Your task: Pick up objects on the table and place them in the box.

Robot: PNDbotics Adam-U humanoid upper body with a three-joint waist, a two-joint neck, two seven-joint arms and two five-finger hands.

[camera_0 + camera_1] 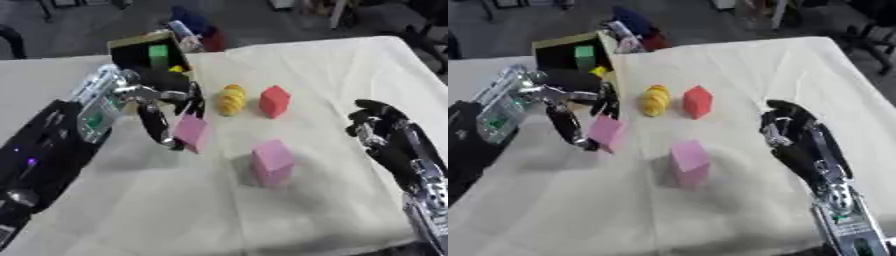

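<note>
Pinching a pink block [190, 132] between thumb and curled fingers, the left hand [160, 106] held it clear of the cloth-covered tabletop [332, 75], partway in from the left edge and just short of the box [131, 46]. The block hung tilted, its lower corner above the cloth, not touching it.

That box, open-topped with a dark inside, stood at the far edge of the tabletop, left of the middle. A green block [157, 55] sat upright inside it, with a small yellow thing [178, 68] by its near wall.

A second pink block [272, 162] rested on the cloth near the middle, closer to the near edge and apart from the held one. Beyond it, toward the far edge, a yellow ridged object [232, 99] and a red block [275, 101] lay side by side, close together but not touching.

At the right edge the right hand [791, 131] showed with its fingers relaxed and slightly bent, holding nothing, well apart from every block. Its arm ran back toward the near right corner.
</note>
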